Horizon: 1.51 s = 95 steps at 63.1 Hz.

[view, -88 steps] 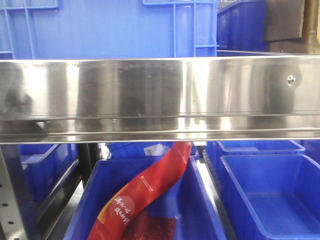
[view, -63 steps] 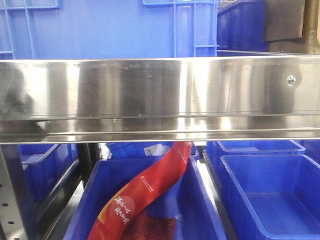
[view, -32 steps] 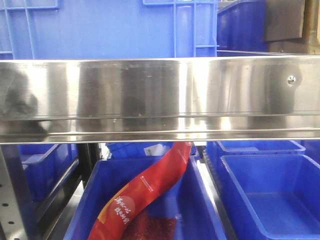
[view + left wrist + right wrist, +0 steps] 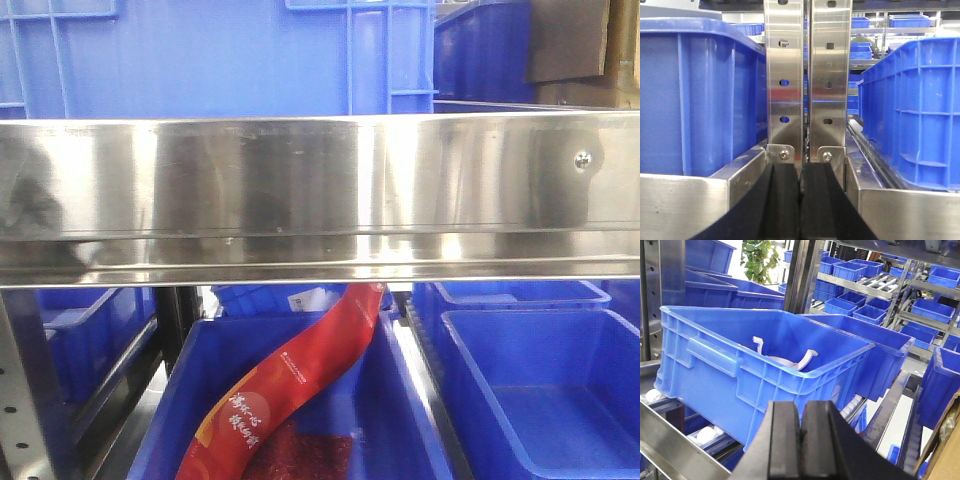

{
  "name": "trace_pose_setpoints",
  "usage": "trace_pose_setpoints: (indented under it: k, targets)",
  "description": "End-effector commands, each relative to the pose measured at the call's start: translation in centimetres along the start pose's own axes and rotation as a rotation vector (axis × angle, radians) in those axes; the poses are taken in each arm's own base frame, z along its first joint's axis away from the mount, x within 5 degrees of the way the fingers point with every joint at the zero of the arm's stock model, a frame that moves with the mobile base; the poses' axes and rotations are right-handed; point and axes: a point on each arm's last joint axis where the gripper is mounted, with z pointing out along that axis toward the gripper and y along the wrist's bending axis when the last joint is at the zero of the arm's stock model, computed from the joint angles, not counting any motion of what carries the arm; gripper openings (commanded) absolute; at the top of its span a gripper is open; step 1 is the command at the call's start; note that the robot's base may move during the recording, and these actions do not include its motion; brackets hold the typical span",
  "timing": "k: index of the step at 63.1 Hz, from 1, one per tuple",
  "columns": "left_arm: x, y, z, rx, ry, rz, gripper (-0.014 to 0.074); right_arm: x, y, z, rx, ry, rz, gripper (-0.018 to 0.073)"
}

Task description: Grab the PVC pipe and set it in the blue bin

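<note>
The white C-shaped PVC pipe [image 4: 805, 360] lies inside a large blue bin [image 4: 740, 385] on a roller shelf in the right wrist view, its tabbed ends pointing up. My right gripper [image 4: 801, 407] is shut with nothing in it, just outside the bin's near wall and below its rim. My left gripper [image 4: 800, 170] is also shut and holds nothing, facing two steel uprights [image 4: 807, 80] between two blue bins. In the front view neither gripper nor the pipe shows.
A steel shelf rail [image 4: 320, 190] crosses the front view, with blue bins above it. Below it stand a blue bin with a long red packet [image 4: 290, 385] and a bare blue bin [image 4: 540, 390] to its right. Racks of small blue bins [image 4: 865, 285] fill the background.
</note>
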Motion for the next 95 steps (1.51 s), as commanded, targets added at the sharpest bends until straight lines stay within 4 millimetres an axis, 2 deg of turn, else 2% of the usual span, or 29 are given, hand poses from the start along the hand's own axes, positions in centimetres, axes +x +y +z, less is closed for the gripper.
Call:
trace_pose_setpoints:
  k: [1, 95]
  targets:
    - [-0.14, 0.02, -0.05, -0.002, -0.012, -0.007, -0.0111, -0.06, -0.09, -0.11, 0.012, -0.01, -0.008, -0.0162]
    - [-0.16, 0.0, -0.05, 0.001, -0.014, -0.007, -0.0111, 0.04, -0.06, -0.11, 0.008, 0.0, -0.008, -0.0162]
